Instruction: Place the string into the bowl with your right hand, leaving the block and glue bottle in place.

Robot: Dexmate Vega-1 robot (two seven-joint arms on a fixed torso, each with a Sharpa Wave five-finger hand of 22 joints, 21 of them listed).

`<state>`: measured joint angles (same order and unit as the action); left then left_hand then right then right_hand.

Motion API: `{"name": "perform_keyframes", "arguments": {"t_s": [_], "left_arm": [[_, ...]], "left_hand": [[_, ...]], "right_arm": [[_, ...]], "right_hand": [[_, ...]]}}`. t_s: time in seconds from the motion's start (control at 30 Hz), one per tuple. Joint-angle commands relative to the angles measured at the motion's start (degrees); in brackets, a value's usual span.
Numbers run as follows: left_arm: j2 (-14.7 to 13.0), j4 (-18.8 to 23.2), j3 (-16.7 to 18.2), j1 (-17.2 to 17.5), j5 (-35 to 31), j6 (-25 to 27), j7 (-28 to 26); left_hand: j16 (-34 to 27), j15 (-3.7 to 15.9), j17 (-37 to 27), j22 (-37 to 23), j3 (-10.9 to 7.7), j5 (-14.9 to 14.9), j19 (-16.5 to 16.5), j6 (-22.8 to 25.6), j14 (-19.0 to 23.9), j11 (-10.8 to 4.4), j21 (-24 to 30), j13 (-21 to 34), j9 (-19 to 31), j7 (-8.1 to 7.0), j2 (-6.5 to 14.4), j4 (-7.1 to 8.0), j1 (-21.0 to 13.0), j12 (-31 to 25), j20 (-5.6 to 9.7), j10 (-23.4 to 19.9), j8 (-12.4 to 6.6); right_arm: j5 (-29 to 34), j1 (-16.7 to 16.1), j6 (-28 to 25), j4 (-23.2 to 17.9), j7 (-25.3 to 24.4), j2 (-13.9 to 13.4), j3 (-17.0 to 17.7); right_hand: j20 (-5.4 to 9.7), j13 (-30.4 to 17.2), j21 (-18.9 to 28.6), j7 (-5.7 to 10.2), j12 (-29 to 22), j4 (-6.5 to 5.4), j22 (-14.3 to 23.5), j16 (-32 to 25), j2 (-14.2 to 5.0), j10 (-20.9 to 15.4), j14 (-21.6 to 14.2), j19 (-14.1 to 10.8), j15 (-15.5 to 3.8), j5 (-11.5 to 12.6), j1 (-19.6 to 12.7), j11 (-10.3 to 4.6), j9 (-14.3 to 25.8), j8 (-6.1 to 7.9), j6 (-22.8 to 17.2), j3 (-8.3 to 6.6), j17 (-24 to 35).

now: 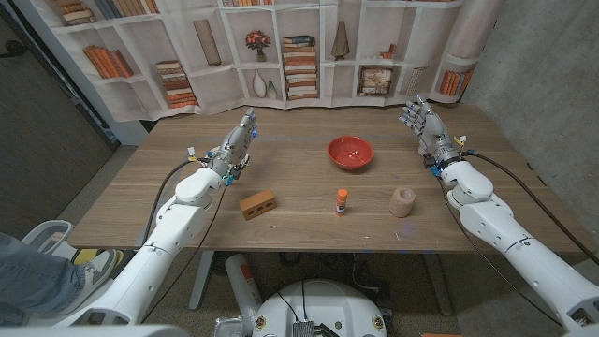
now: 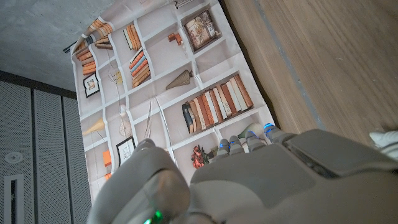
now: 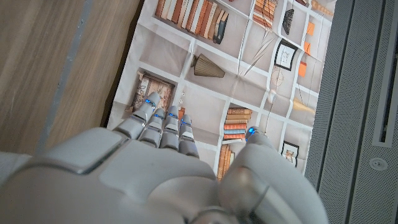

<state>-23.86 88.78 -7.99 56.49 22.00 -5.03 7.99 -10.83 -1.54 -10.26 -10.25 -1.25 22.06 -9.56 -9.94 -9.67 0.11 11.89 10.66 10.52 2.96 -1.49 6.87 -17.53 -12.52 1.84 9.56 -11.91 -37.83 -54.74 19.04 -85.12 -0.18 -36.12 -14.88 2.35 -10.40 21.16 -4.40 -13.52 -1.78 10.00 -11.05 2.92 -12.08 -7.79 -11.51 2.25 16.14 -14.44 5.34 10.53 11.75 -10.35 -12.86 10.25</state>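
Note:
A beige spool of string [image 1: 402, 201] stands on the wooden table [image 1: 299, 178] at the front right. A red bowl [image 1: 350, 152] sits behind it near the table's middle. A small glue bottle [image 1: 342, 201] with an orange cap stands in front of the bowl, and a brown wooden block [image 1: 257, 203] lies to its left. My right hand [image 1: 423, 124] is raised over the far right of the table, fingers stretched out, holding nothing. My left hand [image 1: 238, 143] is up at the far left, fingers extended and empty. Both wrist views show the palms of the hands [image 2: 249, 180] [image 3: 155, 168].
A bookshelf-printed backdrop [image 1: 281, 47] hangs behind the table's far edge. A person's leg and shoe [image 1: 56, 267] show at the lower left, off the table. The table's front edge runs just below the block, bottle and string.

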Motion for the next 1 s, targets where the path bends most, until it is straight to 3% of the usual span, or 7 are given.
{"name": "perform_keyframes", "arguments": {"t_s": [0.03, 0.3, 1.0], "left_arm": [[-0.51, 0.97, -0.16, 0.52, 0.00, -0.02, -0.01], [-0.25, 0.22, -0.02, 0.67, 1.37, -1.44, 1.68], [-1.67, 3.51, 1.03, 3.28, 1.05, -1.22, -0.15]], "left_hand": [[-0.23, 0.03, -0.20, -0.18, 0.13, 0.31, -6.37, -0.01, -3.85, -0.06, -0.04, 0.18, 0.27, 0.00, 0.10, -0.32, -0.71, -0.19, 0.32, -0.06, -0.20], [-0.20, 0.04, -0.20, -0.18, 0.21, 0.37, -6.38, 0.08, -3.83, 0.00, -0.07, 0.18, 0.27, 0.00, 0.16, -0.37, -0.82, -0.12, 0.27, -0.06, -0.17], [-0.25, -0.13, -0.20, -0.18, 0.40, 0.51, -6.18, 0.86, -3.46, 0.27, -0.05, 0.18, 0.28, 0.19, 0.33, -0.49, -1.10, -0.13, 0.23, -0.45, -0.32]], "right_arm": [[0.82, -1.13, 0.68, -0.64, -1.79, -0.93, 1.40], [1.32, -1.56, 0.30, -1.18, -3.10, -1.35, 1.89], [2.20, -0.06, 0.19, -0.06, -4.64, -1.14, 2.40]], "right_hand": [[-0.05, -0.20, -0.43, 0.09, 0.25, 0.27, 0.16, 0.03, -0.11, -0.51, -0.15, 0.01, -0.13, 0.14, -0.87, -0.40, 0.27, -0.20, -0.26, -0.08, 0.16], [0.06, -0.20, -0.58, 0.25, 0.26, 0.44, 0.16, 0.03, -0.19, -0.64, -0.26, -0.11, -0.34, 0.19, -1.11, -0.53, 0.27, -0.22, -0.28, -0.13, 0.14], [0.22, -0.22, -0.96, 0.61, 0.28, 0.91, 0.18, 0.01, -0.39, -1.08, -0.73, -0.71, -0.42, 0.30, -1.77, -0.73, 0.28, -0.24, -0.46, -0.24, 0.14]]}}
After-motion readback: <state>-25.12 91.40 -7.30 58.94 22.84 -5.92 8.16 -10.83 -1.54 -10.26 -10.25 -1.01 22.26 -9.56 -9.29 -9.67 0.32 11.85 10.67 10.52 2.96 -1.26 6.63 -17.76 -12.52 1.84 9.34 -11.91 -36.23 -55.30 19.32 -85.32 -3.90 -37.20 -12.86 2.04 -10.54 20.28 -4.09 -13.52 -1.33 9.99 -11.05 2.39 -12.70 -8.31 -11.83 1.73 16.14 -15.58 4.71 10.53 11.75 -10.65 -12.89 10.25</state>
